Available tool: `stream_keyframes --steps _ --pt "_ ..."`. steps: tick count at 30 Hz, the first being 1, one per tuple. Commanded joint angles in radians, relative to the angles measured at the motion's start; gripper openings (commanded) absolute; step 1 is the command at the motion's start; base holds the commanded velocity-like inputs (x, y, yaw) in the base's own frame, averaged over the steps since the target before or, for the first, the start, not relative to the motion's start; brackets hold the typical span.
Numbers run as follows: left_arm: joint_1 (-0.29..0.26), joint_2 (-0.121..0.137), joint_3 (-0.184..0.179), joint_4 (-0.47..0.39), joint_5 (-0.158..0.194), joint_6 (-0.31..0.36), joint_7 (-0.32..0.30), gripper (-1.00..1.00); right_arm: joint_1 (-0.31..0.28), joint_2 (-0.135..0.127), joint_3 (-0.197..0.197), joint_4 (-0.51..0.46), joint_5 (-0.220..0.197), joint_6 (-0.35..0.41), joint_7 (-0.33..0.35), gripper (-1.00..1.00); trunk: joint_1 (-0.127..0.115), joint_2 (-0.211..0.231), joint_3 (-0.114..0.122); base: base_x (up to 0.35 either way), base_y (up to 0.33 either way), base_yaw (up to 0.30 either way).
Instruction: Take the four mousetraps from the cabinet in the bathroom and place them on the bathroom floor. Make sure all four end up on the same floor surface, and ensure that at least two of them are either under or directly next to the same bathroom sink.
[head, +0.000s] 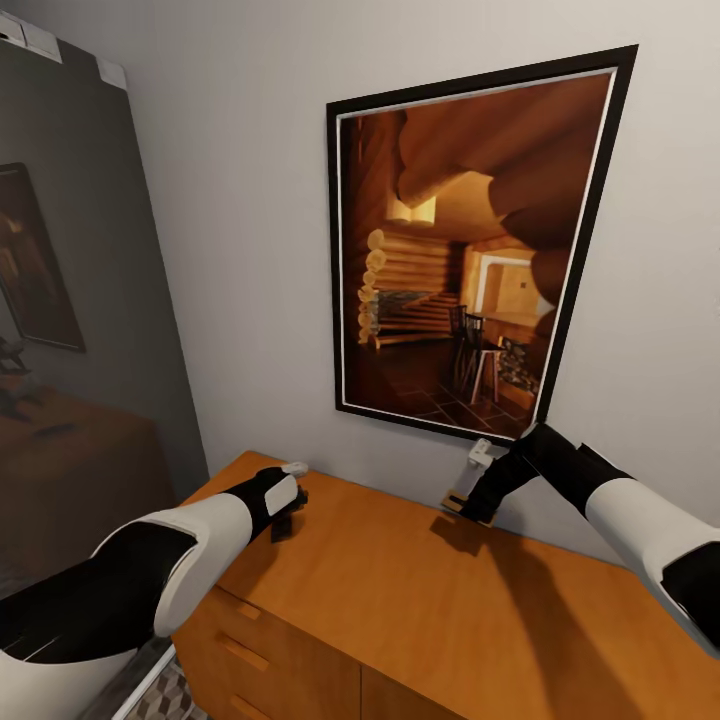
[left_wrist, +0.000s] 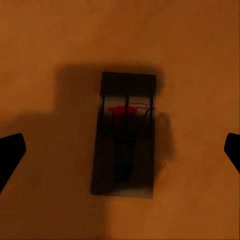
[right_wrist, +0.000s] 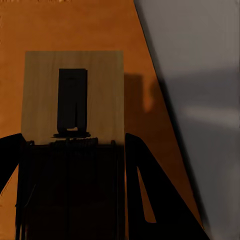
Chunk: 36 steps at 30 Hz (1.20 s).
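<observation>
**A:** What worried us? Our left gripper (left_wrist: 120, 150) hung spread wide above a mousetrap (left_wrist: 125, 135) lying flat on the cabinet (head: 420, 600) top, fingertips well clear on both sides; closing off-centre, we judged, might skid that thin board away.

**B:** And our right gripper (right_wrist: 75, 150) had its fingers against both sides of the other mousetrap (right_wrist: 74, 95), near the wall (head: 230, 250) under the framed picture (head: 470, 250); whether it truly pinched, we could not tell; a loose hold might drop it.

**A:** Containers? We saw drawer fronts (head: 240, 650) shut, contents hidden; both traps sat on top, a corner of the bathroom floor (head: 165, 700) below.
</observation>
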Motion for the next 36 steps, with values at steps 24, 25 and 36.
stream_keyframes --steps 24,25,36 --pt "-0.002 -0.001 -0.029 0.001 0.012 -0.048 0.013 1.0 -0.001 0.015 0.001 -0.003 0.002 0.01 -0.025 -1.0 0.0 -0.002 -0.002 0.0 0.0 0.0" --pt "-0.002 -0.001 -0.029 0.001 0.012 -0.048 0.0 1.0 -0.001 0.015 0.001 -0.003 0.003 0.01 -0.025 -1.0 0.0 -0.002 -0.002 0.0 0.0 0.0" --pt "-0.001 -0.001 -0.029 0.001 0.012 -0.047 -0.016 1.0 -0.001 0.015 0.001 -0.003 0.002 0.01 -0.025 -1.0 0.0 -0.002 -0.002 0.0 0.0 0.0"
